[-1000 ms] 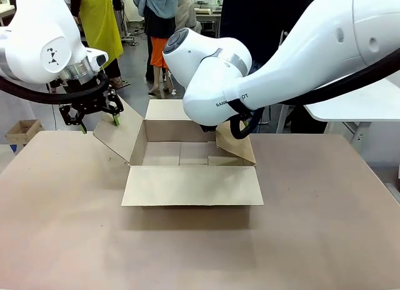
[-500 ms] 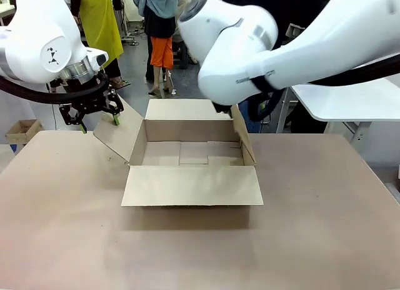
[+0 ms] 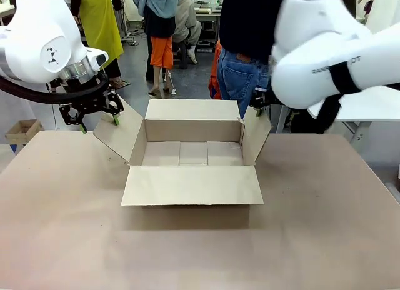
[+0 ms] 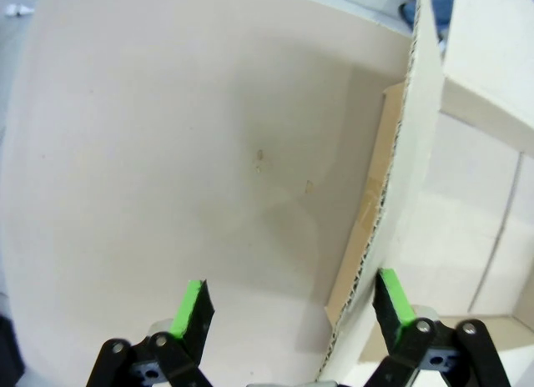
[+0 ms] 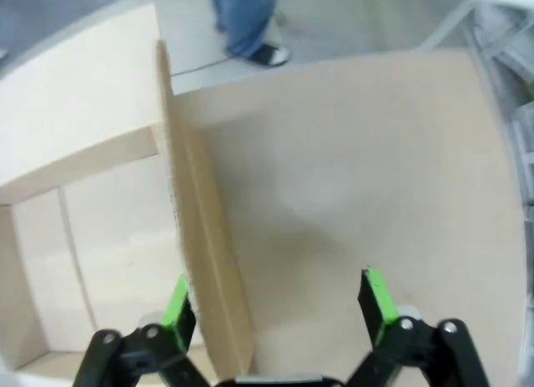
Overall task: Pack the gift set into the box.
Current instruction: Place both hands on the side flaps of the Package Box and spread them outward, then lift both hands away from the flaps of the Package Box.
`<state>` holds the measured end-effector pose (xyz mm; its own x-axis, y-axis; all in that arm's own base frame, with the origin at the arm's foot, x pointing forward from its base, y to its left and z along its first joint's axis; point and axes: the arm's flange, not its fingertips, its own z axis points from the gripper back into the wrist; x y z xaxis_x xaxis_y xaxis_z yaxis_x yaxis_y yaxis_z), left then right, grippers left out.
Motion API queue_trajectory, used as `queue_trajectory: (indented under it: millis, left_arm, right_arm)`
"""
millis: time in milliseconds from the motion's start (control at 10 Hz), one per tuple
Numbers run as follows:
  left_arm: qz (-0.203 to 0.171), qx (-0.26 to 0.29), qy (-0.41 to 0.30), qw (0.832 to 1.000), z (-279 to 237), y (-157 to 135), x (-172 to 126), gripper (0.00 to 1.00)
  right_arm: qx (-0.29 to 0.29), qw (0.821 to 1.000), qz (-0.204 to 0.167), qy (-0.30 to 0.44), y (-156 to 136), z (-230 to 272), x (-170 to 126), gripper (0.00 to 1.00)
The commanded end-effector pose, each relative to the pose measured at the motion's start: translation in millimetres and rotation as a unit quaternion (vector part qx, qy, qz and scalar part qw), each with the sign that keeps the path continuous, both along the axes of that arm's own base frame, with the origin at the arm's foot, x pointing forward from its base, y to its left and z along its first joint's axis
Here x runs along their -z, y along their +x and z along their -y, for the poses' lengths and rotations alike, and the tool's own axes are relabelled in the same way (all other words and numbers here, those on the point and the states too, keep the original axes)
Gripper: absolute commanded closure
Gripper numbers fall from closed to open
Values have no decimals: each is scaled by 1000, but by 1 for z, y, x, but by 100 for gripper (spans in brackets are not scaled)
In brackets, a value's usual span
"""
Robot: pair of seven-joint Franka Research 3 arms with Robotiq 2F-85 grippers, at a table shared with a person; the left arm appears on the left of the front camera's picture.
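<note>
The brown cardboard box (image 3: 192, 185) stands open in the middle of the table, with a bare floor inside. Its left flap (image 3: 119, 134) leans outward and its right flap (image 3: 255, 137) stands nearly upright. My left gripper (image 3: 100, 124) hangs open over the left flap's top edge. In the left wrist view, the flap's edge (image 4: 399, 153) runs between the fingers of the left gripper (image 4: 290, 302), close to one pad. My right gripper (image 5: 275, 304) is open above the right flap (image 5: 200, 237), which rises beside one green pad. The gift set is out of view.
A person in blue jeans (image 3: 240, 71) stands right behind the box at the far side. A small cardboard box (image 3: 22, 130) sits off the table's left edge. The bare tabletop (image 3: 187, 252) spreads wide in front of the box.
My right arm has swung up and away from over the box to the right. The right flap, pushed inward before, now stands upright. The left arm has not moved.
</note>
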<state>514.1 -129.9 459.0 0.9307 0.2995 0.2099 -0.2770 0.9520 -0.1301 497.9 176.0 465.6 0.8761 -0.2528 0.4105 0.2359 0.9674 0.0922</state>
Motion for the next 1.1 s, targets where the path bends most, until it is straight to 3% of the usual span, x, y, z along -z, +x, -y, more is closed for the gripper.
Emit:
queue_trajectory:
  millis: [0, 100, 1000]
  left_arm:
    - [1, -8, 7, 1000, 0, 0, -2, 0]
    - [1, -8, 7, 1000, 0, 0, -2, 0]
    - [1, -8, 7, 1000, 0, 0, -2, 0]
  right_arm:
    - [-10, 995, -26, 99, -7, 36, 37, 0]
    - [0, 1000, 0, 0, 0, 0, 0, 0]
    - [0, 1000, 0, 0, 0, 0, 0, 0]
